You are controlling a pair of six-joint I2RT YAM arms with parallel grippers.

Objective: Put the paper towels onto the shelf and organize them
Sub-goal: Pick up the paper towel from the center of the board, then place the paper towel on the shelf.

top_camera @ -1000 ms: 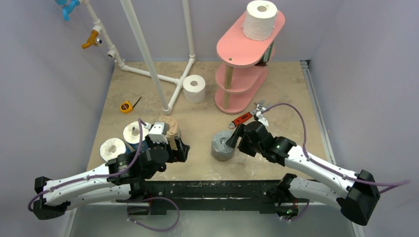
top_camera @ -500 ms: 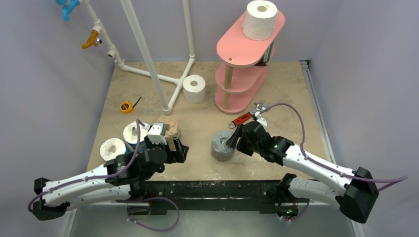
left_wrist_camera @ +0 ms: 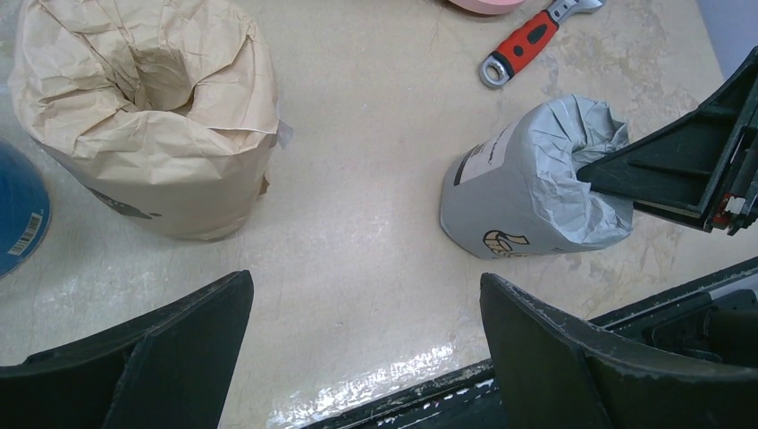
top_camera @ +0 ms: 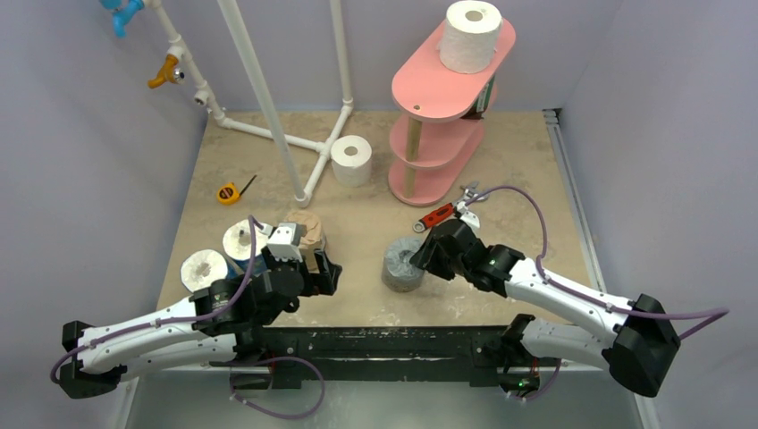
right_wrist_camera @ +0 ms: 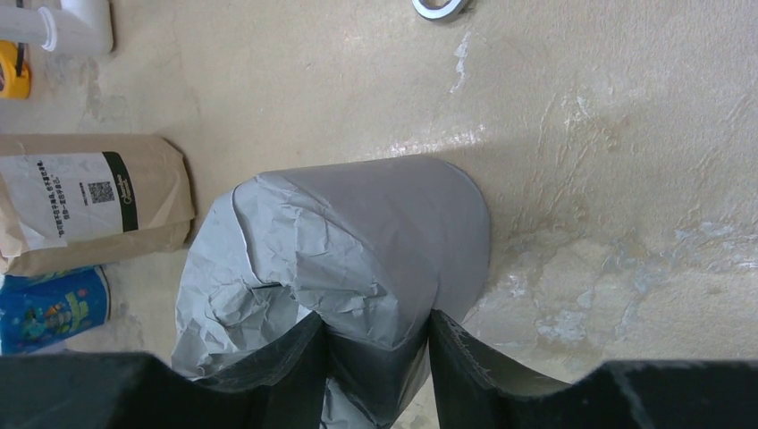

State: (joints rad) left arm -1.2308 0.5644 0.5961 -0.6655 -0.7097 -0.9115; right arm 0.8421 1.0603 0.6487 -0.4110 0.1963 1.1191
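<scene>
Three oval boards on posts make the pink shelf (top_camera: 425, 85), standing at 1 o'clock from the middle of the counter (top_camera: 518, 179). Its top board carries one white roll (top_camera: 471, 36) set at the far end, which leaves the near end free for more; a dark green item stands on a lower board, partly hidden. The other paper towels wait on the counter. A loose white roll (top_camera: 352, 161) stands at 12 o'clock, near the shelf's foot. The tan roll (left_wrist_camera: 147, 116) stands upright at 9 o'clock, with a blue-wrapped roll (left_wrist_camera: 20, 214) and a third white roll (top_camera: 204, 268) grouped toward 8 o'clock. The grey roll (right_wrist_camera: 357, 241) sits upright at 5 o'clock, and the right tool (right_wrist_camera: 374, 329) grips it: one finger down the hollow core, the other outside, pinching the wrapped wall between them. That hold suits a roll too wide to span and should keep it upright for the lift. The left tool (left_wrist_camera: 357, 357) hangs with fingers spread wide, holding nothing, over bare counter between the tan and grey rolls, probably waiting its turn at the tan one. The red-handled wrench (top_camera: 438, 215) lies flat at 3 o'clock, between grey roll and shelf, so the carry needs height.
</scene>
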